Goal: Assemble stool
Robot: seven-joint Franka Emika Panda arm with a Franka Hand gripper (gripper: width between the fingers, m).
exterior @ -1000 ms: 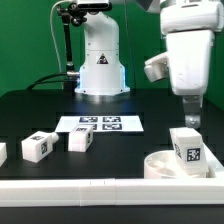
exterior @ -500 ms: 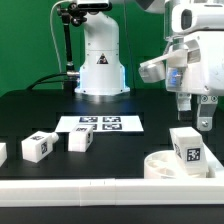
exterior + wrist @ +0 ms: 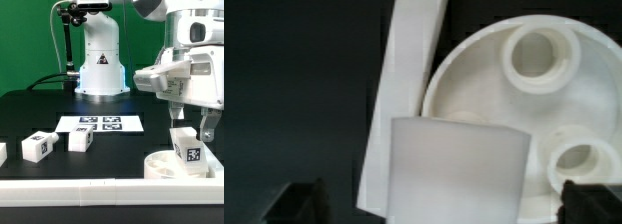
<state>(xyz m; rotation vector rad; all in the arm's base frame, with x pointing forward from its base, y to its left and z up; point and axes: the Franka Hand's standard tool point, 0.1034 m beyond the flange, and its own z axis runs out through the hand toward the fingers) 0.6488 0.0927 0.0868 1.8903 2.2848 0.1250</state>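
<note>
The white round seat (image 3: 160, 165) lies at the exterior view's right front, with one blocky tagged leg (image 3: 186, 148) standing upright on it. My gripper (image 3: 193, 127) is open just above that leg, a finger on each side of its top, not touching. In the wrist view the leg (image 3: 455, 165) fills the space between my dark fingertips (image 3: 303, 202), with the seat (image 3: 491, 90) and its round holes beyond. Two more tagged legs (image 3: 37, 147) (image 3: 80, 141) lie on the black table at the exterior view's left, and a further one is cut off at the left edge.
The marker board (image 3: 100, 124) lies flat in the middle of the table in front of the robot base (image 3: 100, 65). A long white rail (image 3: 90, 190) runs along the front edge, close beside the seat; it also shows in the wrist view (image 3: 411, 50).
My gripper has turned at the wrist and come down toward the upright leg on the seat. The legs and seat have not moved.
</note>
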